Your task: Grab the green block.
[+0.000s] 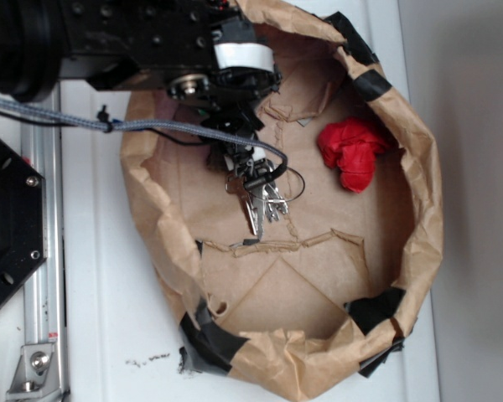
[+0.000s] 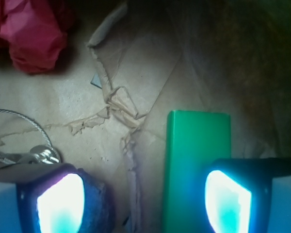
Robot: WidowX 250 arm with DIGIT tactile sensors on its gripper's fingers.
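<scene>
The green block [image 2: 196, 145], a flat smooth slab, lies on the brown paper floor in the wrist view. It runs lengthwise between my fingers, close to the right one. My gripper [image 2: 144, 200] is open, and the right finger [image 2: 228, 201] covers the block's near right corner. The left finger [image 2: 60, 201] is well apart from the block. In the exterior view my gripper [image 1: 235, 159] reaches down into the paper basket, and the arm hides the block.
A red wrinkly lump [image 1: 352, 152] [image 2: 31, 36] lies further off. Keys [image 1: 256, 205] [image 2: 34, 156] on a wire ring sit beside the left finger. A dark rough shape [image 2: 97, 199] adjoins that finger. The crumpled paper wall [image 1: 423, 209] rings everything.
</scene>
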